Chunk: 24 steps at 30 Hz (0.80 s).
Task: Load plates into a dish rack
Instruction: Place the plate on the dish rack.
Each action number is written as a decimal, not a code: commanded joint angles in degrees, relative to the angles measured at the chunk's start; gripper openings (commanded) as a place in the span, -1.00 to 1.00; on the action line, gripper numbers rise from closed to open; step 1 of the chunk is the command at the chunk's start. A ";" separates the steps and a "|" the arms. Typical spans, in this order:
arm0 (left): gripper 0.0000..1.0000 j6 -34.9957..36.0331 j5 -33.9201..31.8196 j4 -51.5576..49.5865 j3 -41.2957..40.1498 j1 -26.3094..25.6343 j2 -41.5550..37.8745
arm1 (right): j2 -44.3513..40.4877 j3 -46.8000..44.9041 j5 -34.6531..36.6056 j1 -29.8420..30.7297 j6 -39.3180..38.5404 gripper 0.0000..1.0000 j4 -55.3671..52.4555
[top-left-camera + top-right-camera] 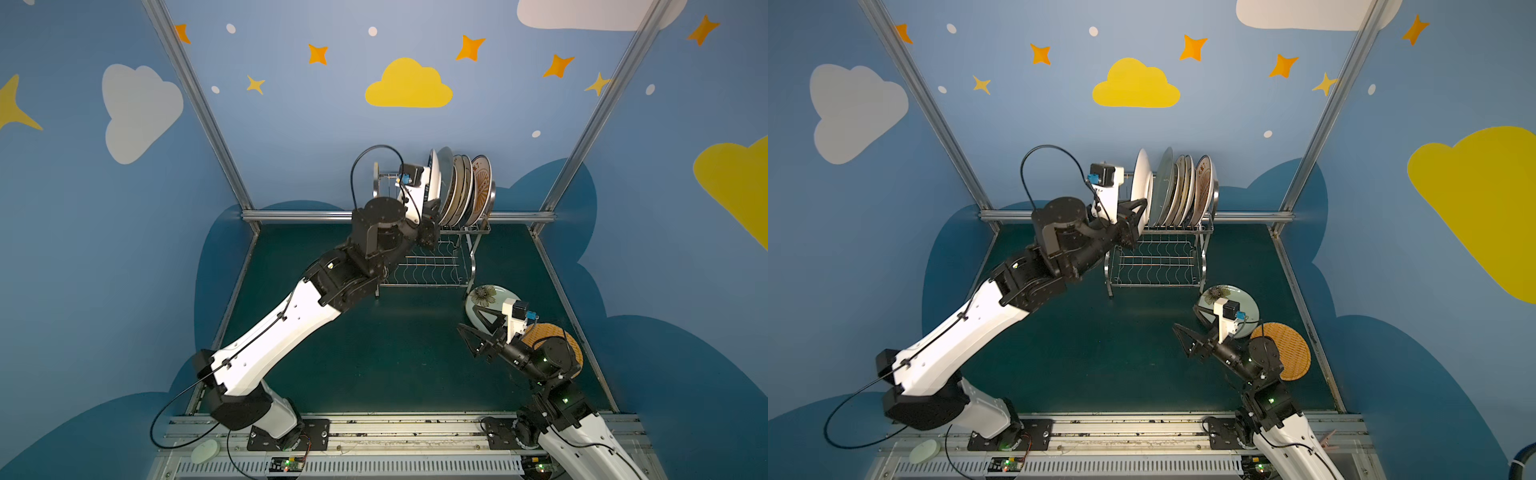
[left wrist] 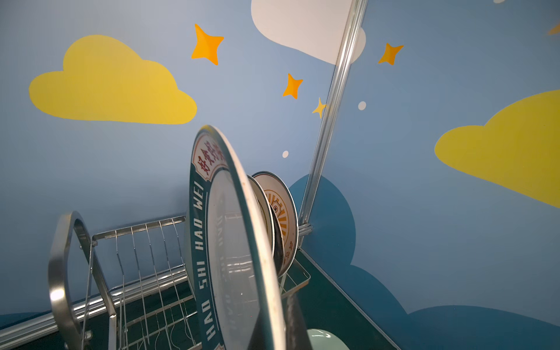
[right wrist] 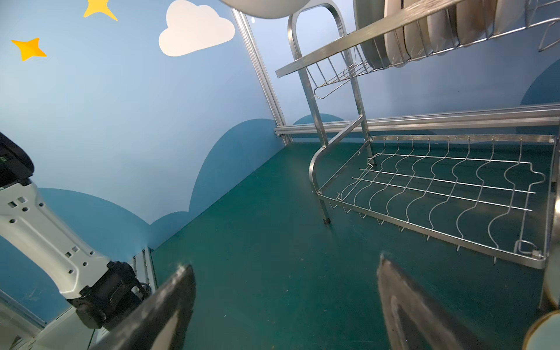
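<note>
My left tool (image 1: pixel 1139 208) clamps the lettered plate (image 2: pixel 224 242) upright over the top tier of the dish rack (image 1: pixel 1158 266), left of the standing plates (image 1: pixel 1183 187) — seated yet, I can't tell. Next: lower into a slot, release. Right tool (image 3: pixel 285 266) gapes empty — near right.

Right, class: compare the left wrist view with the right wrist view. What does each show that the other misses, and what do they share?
Left wrist only: the printed rim of the lettered plate and the face of the sunburst plate. Right wrist only: the lower shelf, the open right gripper, the left arm. Both: the dish rack with plates standing in its upper shelf.
</note>
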 commanded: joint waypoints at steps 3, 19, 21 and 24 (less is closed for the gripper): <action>-0.93 -1.44 4.23 -0.83 10.27 4.45 6.75 | 0.71 -0.45 0.92 0.73 -0.66 0.83 2.11; -0.93 -5.75 9.58 -11.59 39.37 12.65 29.52 | 1.09 -0.08 1.71 2.08 -1.72 0.83 1.77; -0.93 -5.75 9.11 -11.53 39.46 12.84 30.27 | 0.97 -0.08 1.87 2.20 -1.89 0.83 1.51; -0.93 -5.73 9.09 -11.64 39.47 13.15 31.10 | 1.17 0.01 2.04 2.31 -1.90 0.83 1.50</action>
